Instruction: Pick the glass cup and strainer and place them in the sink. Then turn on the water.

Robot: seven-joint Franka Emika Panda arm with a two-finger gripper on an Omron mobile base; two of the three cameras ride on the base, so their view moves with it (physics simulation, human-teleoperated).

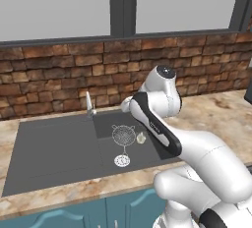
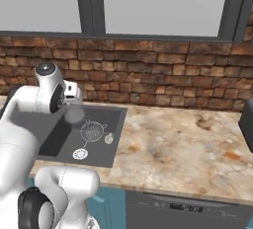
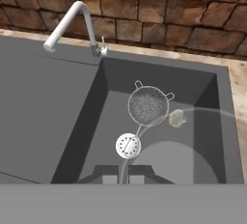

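Strainer lies in sink beyond gripper.

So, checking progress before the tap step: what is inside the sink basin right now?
The strainer lies on the floor of the sink beside the round drain. The glass cup hangs over the basin, blurring what's beneath it.

Strainer in sink; glass cup held above.
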